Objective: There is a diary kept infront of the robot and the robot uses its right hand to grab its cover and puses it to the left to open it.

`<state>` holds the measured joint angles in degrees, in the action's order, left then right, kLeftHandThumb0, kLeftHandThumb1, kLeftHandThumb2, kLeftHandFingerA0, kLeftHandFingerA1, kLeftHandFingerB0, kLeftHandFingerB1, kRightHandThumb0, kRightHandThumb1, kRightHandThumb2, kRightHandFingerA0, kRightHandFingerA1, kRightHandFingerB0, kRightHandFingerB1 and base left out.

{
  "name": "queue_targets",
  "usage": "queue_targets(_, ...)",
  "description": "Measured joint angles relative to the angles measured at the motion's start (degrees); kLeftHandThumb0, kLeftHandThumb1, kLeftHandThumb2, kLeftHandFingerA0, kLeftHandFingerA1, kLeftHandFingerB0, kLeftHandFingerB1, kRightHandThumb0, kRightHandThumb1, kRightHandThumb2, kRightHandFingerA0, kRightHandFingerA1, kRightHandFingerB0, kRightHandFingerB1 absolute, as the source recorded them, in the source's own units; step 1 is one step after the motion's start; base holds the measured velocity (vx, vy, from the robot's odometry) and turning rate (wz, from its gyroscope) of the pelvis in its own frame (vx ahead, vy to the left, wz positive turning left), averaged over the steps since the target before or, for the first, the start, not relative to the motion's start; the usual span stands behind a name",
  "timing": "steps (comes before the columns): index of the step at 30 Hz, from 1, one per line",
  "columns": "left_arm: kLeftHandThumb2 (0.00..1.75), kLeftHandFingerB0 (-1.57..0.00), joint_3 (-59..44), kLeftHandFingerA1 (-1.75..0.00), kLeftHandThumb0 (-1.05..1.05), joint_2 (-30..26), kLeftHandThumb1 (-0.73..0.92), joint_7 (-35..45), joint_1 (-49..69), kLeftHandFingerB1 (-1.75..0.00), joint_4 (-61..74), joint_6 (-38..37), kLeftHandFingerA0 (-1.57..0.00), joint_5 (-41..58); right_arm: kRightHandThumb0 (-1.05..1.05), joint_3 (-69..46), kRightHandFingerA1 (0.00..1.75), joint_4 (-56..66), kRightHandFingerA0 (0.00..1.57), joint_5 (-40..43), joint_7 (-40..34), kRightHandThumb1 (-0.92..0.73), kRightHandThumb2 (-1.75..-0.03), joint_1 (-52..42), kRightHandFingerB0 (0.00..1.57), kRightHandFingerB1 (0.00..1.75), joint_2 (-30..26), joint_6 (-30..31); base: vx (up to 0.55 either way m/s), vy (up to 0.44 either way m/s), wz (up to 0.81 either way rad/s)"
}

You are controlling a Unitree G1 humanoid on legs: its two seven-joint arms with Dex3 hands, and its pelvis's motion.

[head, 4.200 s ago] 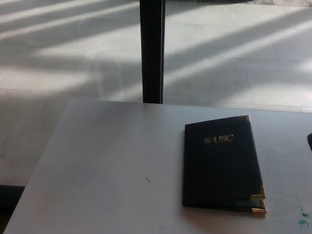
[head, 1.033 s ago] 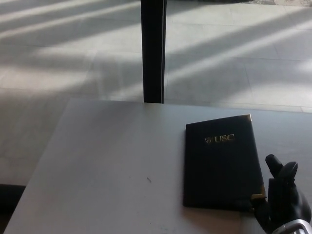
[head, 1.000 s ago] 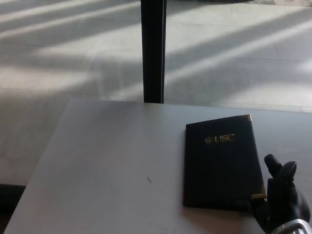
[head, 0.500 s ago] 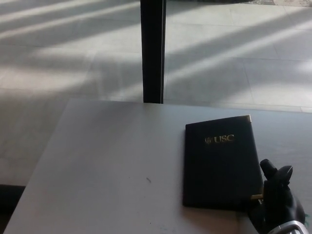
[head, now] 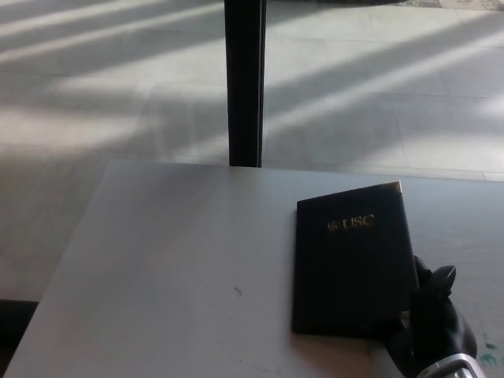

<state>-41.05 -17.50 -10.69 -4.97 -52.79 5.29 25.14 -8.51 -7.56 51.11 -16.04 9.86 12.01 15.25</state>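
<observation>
A dark closed diary [head: 353, 264] with gold "USC" lettering and gold corners lies flat on the grey table [head: 173, 268], right of centre. My black right hand [head: 431, 323] is at the diary's near right corner, covering that corner, with its fingers against the cover's right edge. Whether the fingers are under the cover is hidden. The cover still looks flat. My left hand does not show.
A black vertical post [head: 244, 79] stands behind the table's far edge. Beyond it is a tiled floor with bands of sunlight. Small green marks [head: 490, 353] dot the table at the far right.
My right hand came in from the lower right and has slid left onto the diary's near right corner. The diary has stayed closed. The view shifted slightly.
</observation>
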Motion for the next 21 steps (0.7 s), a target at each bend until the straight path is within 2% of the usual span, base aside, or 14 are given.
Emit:
queue_targets(1, 0.98, -0.26, 0.00, -0.81, -0.82, 0.00, 0.92, -0.03, 0.00, -0.65, 0.00, 0.00, -0.32, 0.00, -0.80, 0.47, 0.44, 0.14, 0.23, 0.02, -0.15, -0.91, -0.68, 0.00, 0.15, 0.38, 0.00, -0.11, 0.00, 0.000, 0.00)
queue_targets(3, 1.01, -0.22, 0.00, -0.77, -0.83, 0.00, 0.92, -0.07, 0.00, -0.63, 0.00, 0.00, -0.27, -0.01, -0.82, 1.19, 0.44, 0.42, 0.19, 0.06, -0.47, -0.91, -0.71, 0.00, 0.12, 0.37, 0.00, -0.37, 0.00, 0.000, 0.00)
queue_targets(7, 1.00, -0.22, -0.01, -0.77, -0.82, 0.00, 0.92, -0.08, 0.01, -0.62, 0.00, 0.00, -0.29, 0.01, -0.81, 2.59, 0.43, 1.11, 0.17, 0.19, -1.32, -0.92, -0.71, 0.00, 0.10, 0.36, 0.00, -0.86, 0.00, 0.000, 0.00)
queue_targets(11, 1.00, -0.22, -0.01, -0.78, -0.83, 0.00, 0.92, -0.11, 0.02, -0.62, 0.01, 0.00, -0.31, 0.00, -0.81, 4.16, 0.45, 1.83, 0.22, 0.27, -2.17, -0.92, -0.71, 0.00, 0.14, 0.37, 0.00, -1.56, 0.00, 0.000, 0.00)
queue_targets(14, 1.02, -0.21, 0.00, -0.73, -0.82, 0.00, 0.92, -0.14, 0.04, -0.62, 0.03, 0.00, -0.25, 0.00, -0.80, 5.73, 0.42, 2.56, 0.20, 0.25, -2.75, -0.92, -0.71, -0.01, 0.14, 0.36, 0.01, -2.23, 0.00, 0.000, 0.00)
queue_targets(16, 0.99, -0.25, 0.02, -0.77, -0.83, 0.00, 0.92, -0.13, -0.06, -0.62, 0.09, 0.00, -0.33, 0.00, -0.81, 7.92, 0.40, 2.77, 0.17, 0.25, -3.00, -0.92, -0.71, -0.05, 0.11, 0.35, 0.02, -2.06, 0.00, 0.000, 0.00)
queue_targets(21, 0.99, -0.25, 0.02, -0.80, -0.83, -0.01, 0.92, -0.37, 0.32, -0.66, 0.00, 0.00, -0.33, -0.05, -0.91, 13.74, 0.44, 4.74, 0.21, -0.78, -4.25, -0.92, -0.74, 0.34, 0.13, 0.39, -0.01, -2.33, 0.00, 0.000, 0.00)
